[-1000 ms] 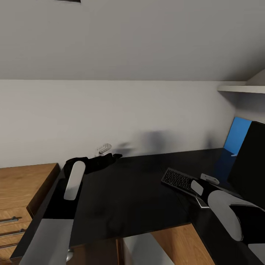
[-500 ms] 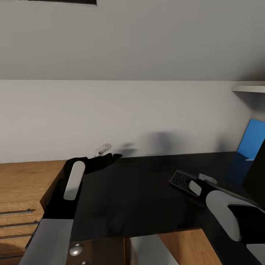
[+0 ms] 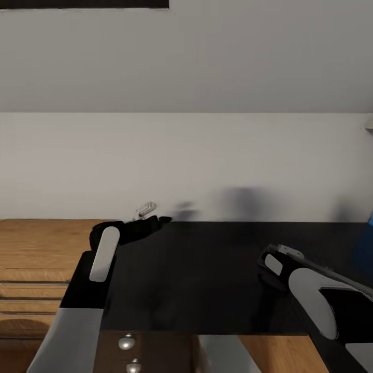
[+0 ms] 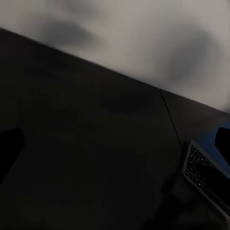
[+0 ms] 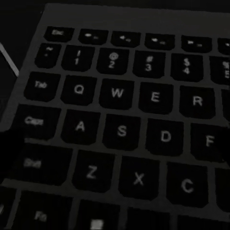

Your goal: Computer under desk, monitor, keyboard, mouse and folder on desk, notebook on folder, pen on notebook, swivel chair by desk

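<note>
The black desk point(image 3: 207, 280) spreads across the head view. My right gripper point(image 3: 273, 263) is low at the right, its fingers hidden behind the wrist. The black keyboard point(image 3: 264, 255) pokes out just beyond it and lies on the desk point(image 4: 96, 143). Up close, the keyboard point(image 5: 120, 120) shows its letter keys, and it has stayed in place on the desk. My left gripper point(image 3: 155, 221) hovers open over the back of the desk, with nothing between its fingers; the keyboard point(image 4: 203, 175) lies off to its side. A sliver of the blue folder point(image 3: 370, 221) stands at the right edge.
A wooden chest point(image 3: 36, 254) with bar handles adjoins the desk on the left. Round silver drawer knobs point(image 3: 126, 342) show under the desk's front edge. The small white piece seen against the wall is part of my left gripper.
The camera has swung left: the monitor and most of the shelf have left the picture, the folder has slid to the right edge, and more of the chest shows. The keyboard has stayed in place on the desk.
</note>
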